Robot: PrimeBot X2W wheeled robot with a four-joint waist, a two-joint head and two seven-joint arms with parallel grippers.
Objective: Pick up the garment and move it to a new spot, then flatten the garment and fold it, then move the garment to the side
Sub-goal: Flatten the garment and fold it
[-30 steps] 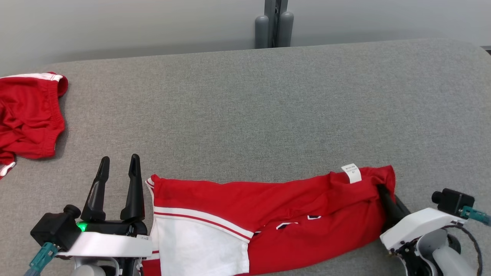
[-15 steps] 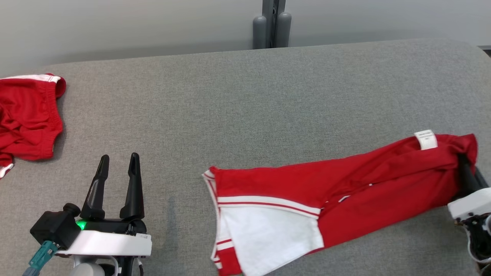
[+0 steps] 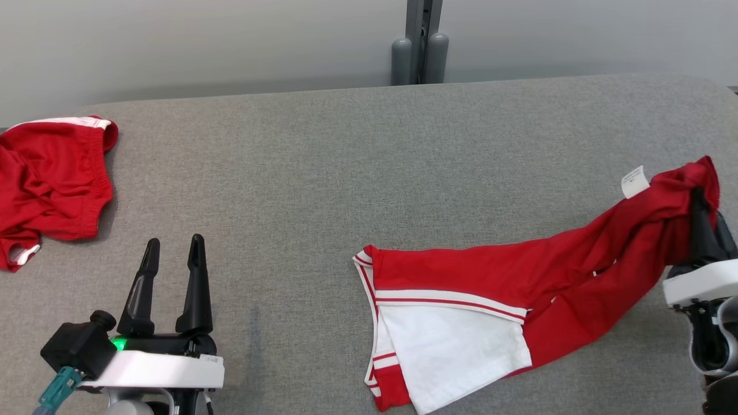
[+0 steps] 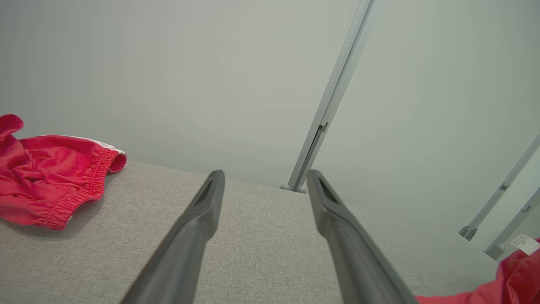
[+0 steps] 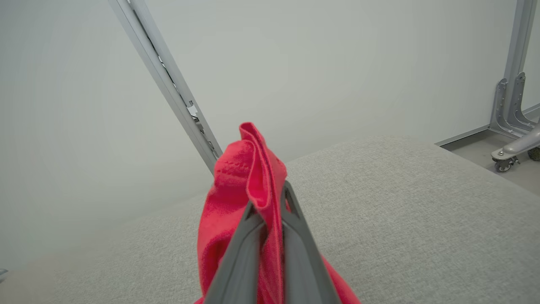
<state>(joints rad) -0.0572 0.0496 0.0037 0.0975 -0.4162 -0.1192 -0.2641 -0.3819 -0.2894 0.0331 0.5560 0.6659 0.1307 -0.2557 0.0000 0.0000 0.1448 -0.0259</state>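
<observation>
Nearest us, at the lower left, our left hand [image 3: 175, 241] sits released, its two dark fingers spread wide with nothing between them. It hovers over bare grey counter [image 3: 346, 173], well apart from any cloth.

To its right lies the garment [image 3: 519, 282], red with white stripes, stretched in a long band across the right half of the counter. Its near end rests flat and shows a white panel [image 3: 455, 351] edged by a red-and-white stripe. From there the red cloth runs away from us and to the right, gathering into folds.

At the right edge our right hand [image 3: 699, 199] is clenched on the bunched far end of the garment. In the right wrist view the cloth is pinched between the two fingers and pokes out past their tips. A small white label [image 3: 635, 181] sticks up from the fabric just beside that hand.

Further back on the left, red shorts [image 3: 52, 184] with a white band lie crumpled at the counter's edge, well apart from everything else.

Beyond the counter's far edge a grey post [image 3: 420, 40] stands against a pale wall [image 3: 230, 40].
</observation>
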